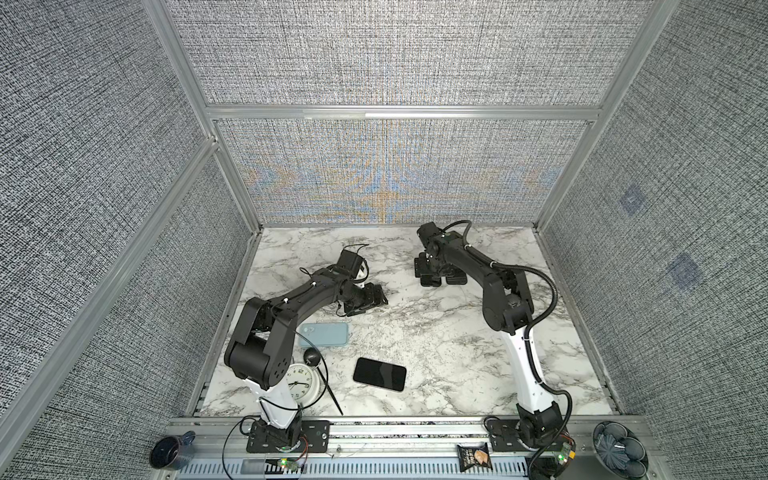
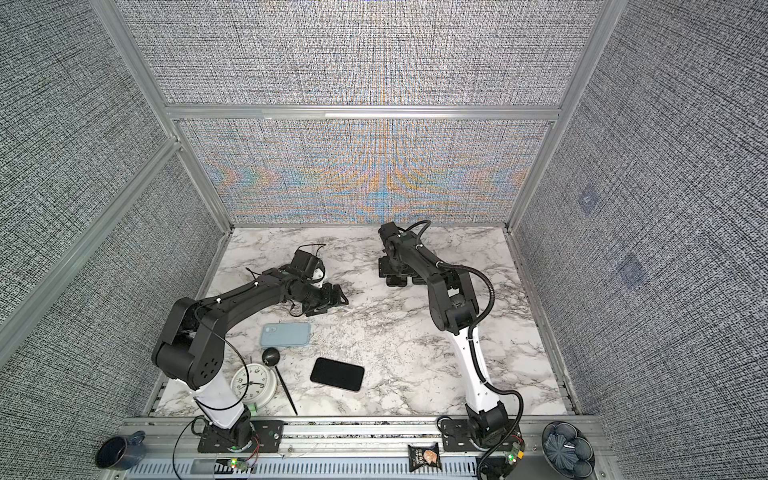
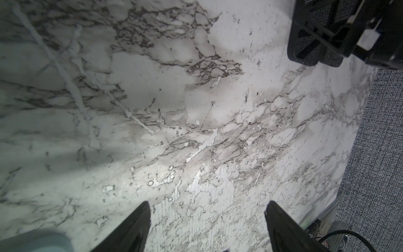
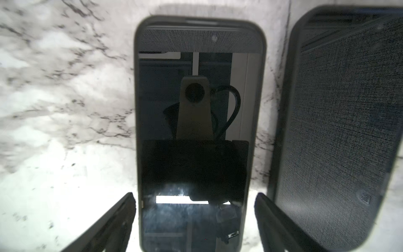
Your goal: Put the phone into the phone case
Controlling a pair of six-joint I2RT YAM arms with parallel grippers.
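The right gripper [image 4: 195, 196] straddles a dark phone [image 4: 196, 98] lying flat on the far counter [image 4: 65, 109], fingers apart, unclamped. Centre on its long edges, clear of the neighbouring dark slab [image 4: 338, 109], then close evenly. The left gripper [image 3: 208, 205], fingers also apart, hovers near the blue case [image 1: 324, 334].

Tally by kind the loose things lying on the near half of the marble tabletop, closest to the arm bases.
Light blue phone case: 1
Black phone: 1
White clock: 1
Black ball-headed stick: 1
Total: 4
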